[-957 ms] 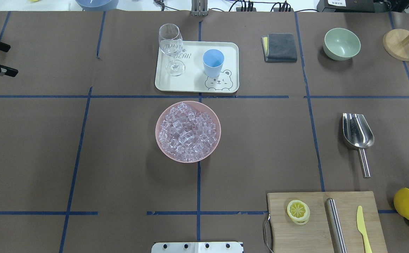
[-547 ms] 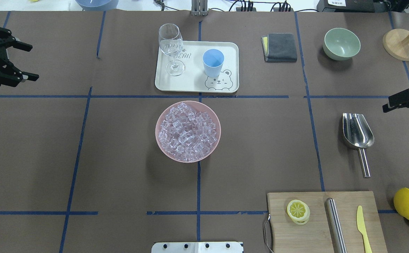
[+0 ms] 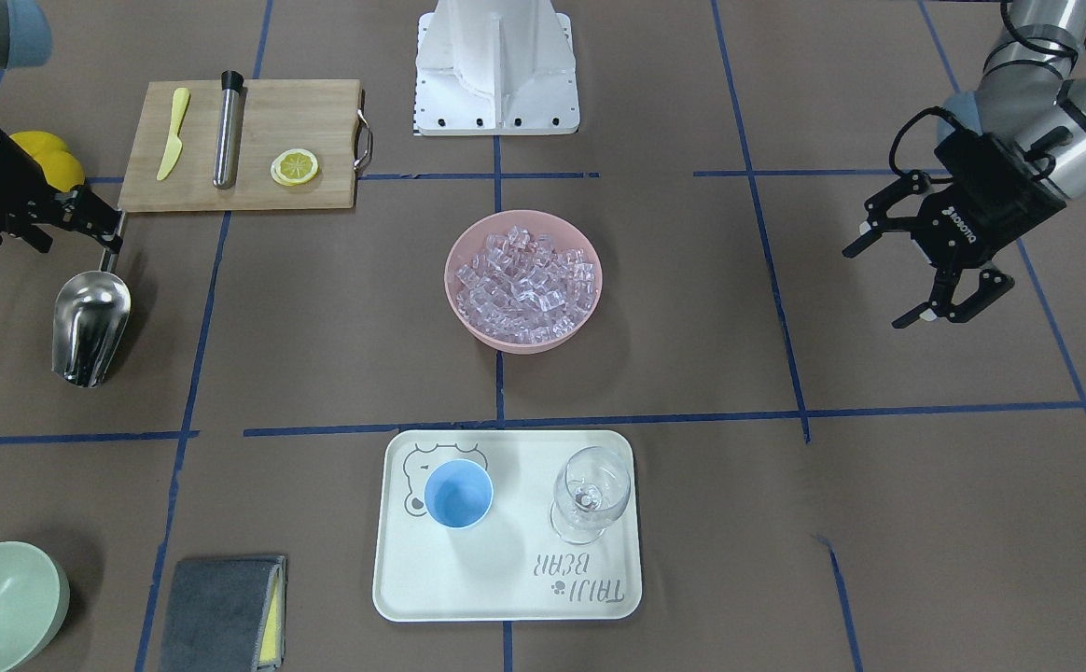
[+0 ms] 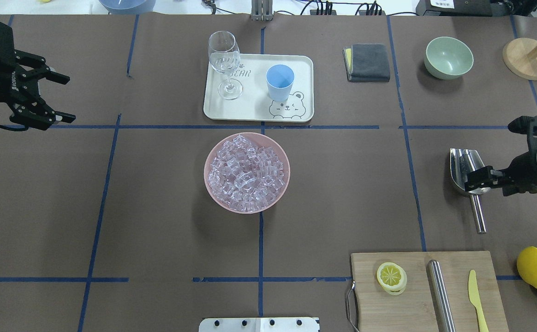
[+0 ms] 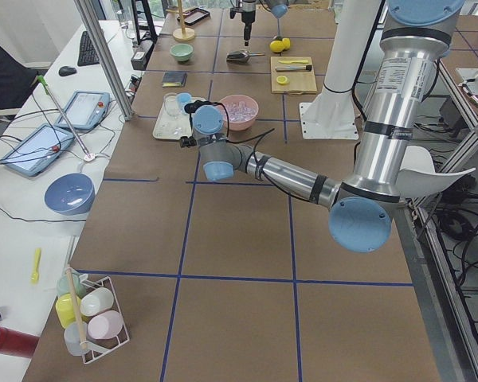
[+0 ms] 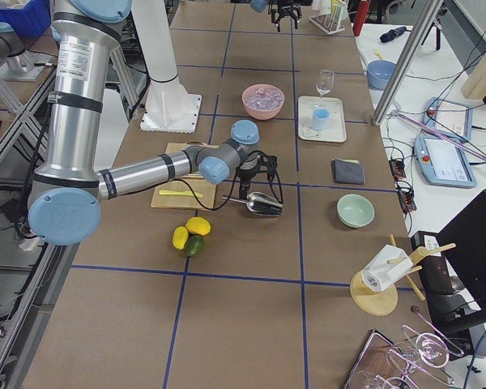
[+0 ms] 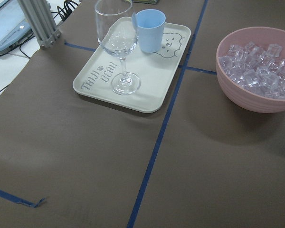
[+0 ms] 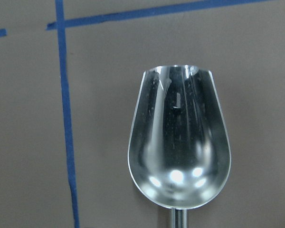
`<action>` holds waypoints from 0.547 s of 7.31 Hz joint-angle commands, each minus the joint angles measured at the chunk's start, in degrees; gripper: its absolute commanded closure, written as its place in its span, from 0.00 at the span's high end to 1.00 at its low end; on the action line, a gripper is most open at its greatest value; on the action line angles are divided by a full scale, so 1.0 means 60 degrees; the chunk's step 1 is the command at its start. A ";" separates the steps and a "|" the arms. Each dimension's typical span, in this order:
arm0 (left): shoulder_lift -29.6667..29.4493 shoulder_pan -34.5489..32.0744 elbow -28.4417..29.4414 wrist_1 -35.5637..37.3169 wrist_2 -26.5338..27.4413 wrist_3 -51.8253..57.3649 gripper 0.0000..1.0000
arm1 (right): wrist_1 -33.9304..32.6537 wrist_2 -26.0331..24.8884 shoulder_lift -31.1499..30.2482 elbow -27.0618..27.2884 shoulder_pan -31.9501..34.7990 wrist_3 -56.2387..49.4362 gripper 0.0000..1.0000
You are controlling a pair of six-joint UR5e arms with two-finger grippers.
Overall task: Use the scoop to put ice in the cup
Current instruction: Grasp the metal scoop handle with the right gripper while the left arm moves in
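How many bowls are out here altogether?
3. A pink bowl of ice cubes at the table's centre; an empty pale green bowl at the robot's far right; a blue bowl on the white bench beyond the table. None seems hidden.

the left arm (image 5: 390, 119) and right arm (image 6: 69, 121) are silver tubes with pale blue joint caps (image 5: 360, 224). the left gripper (image 3: 884, 280) is black, with white lettering (image 3: 953, 222) and a looping black cable (image 3: 896, 140).

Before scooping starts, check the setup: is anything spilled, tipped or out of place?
Nothing stands out. The ice is all in its bowl, the cup and glass stand upright on the tray, and the scoop lies empty on the table.
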 commanded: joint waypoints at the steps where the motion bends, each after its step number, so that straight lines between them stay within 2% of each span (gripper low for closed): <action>1: -0.0064 0.0194 0.0067 0.0014 -0.0003 -0.0005 0.99 | 0.0286 -0.0193 -0.0251 -0.0241 -0.0655 0.0362 1.00; 4: -0.0093 0.0297 0.0068 0.0029 -0.0003 -0.0005 0.99 | 0.0242 -0.0281 -0.0208 -0.0783 -0.1008 0.0362 0.99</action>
